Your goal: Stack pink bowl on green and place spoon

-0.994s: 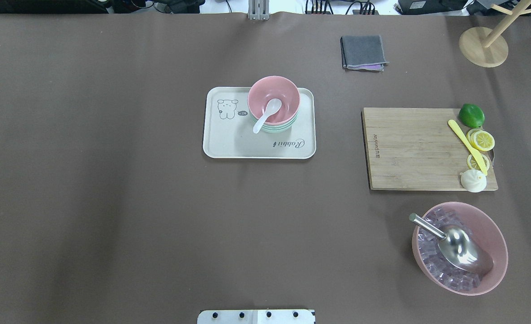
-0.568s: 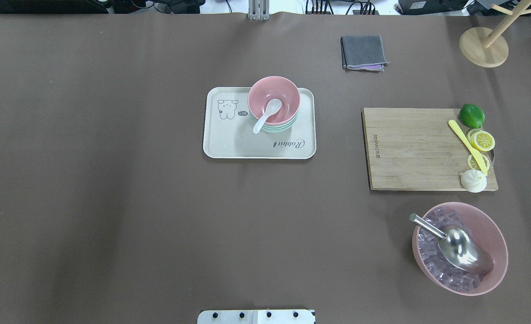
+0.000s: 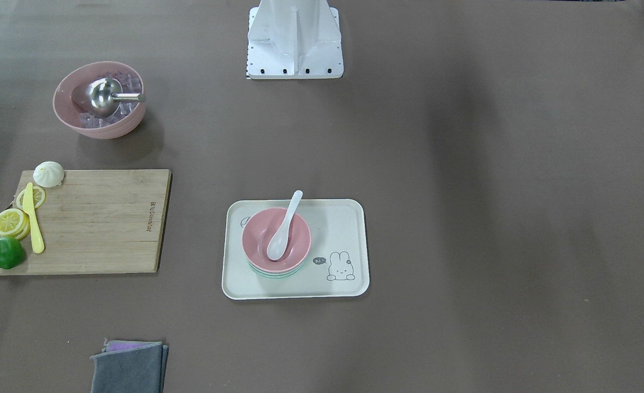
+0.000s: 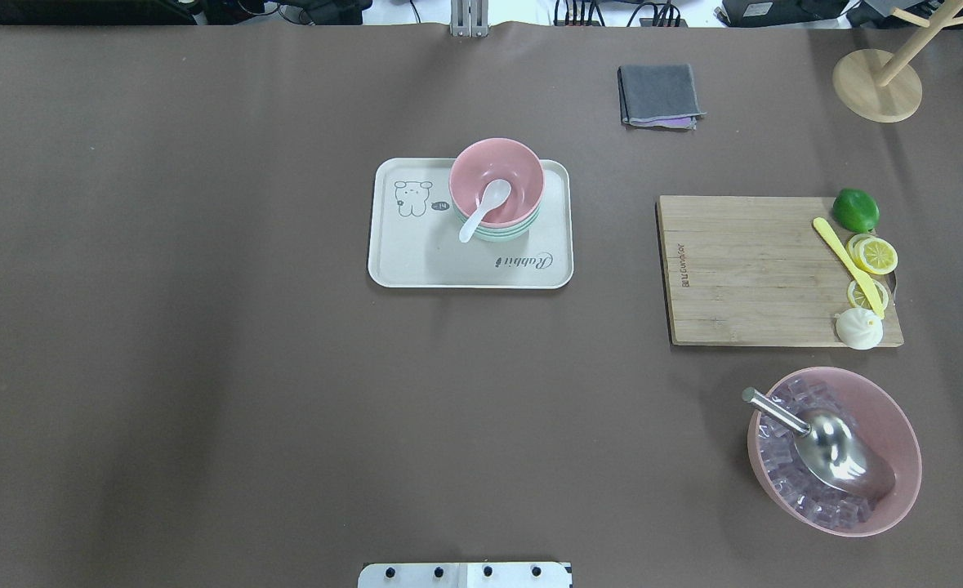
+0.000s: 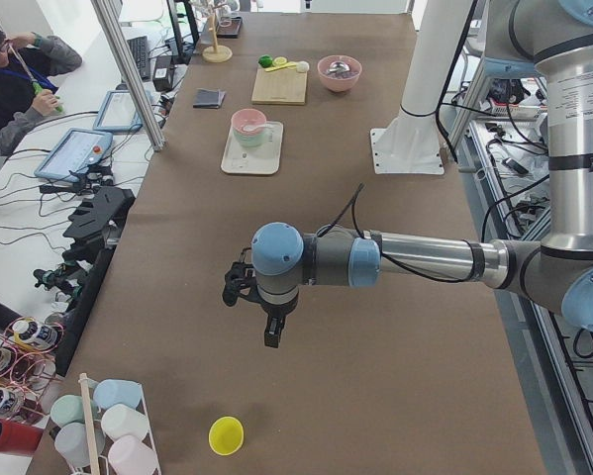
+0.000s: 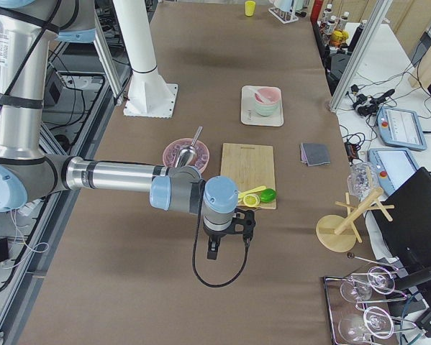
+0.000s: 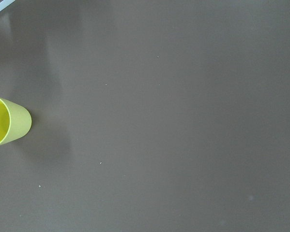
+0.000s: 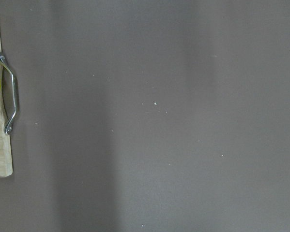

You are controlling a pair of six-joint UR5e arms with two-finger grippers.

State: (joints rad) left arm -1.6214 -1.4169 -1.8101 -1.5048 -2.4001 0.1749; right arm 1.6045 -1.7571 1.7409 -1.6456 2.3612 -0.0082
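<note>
Only the side views show the arms: the left gripper [image 5: 272,332] hangs near a yellow cup [image 5: 226,434], the right gripper [image 6: 213,249] near the cutting board [image 6: 247,172]. Clenched or released, I cannot tell. Farther off, at the centre of the overhead frame, the pink bowl [image 4: 496,175] sits in the mostly hidden green bowl [image 4: 493,236] on a tray [image 4: 416,265] printed "Rabbit". The spoon [image 4: 481,211] lies inside.

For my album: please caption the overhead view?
Pink bowl nested on green bowl, white spoon inside, all on a rabbit tray.

Cutting board [image 4: 742,269], grey cloth [image 4: 659,94], ice bowl [image 4: 899,441]
</note>
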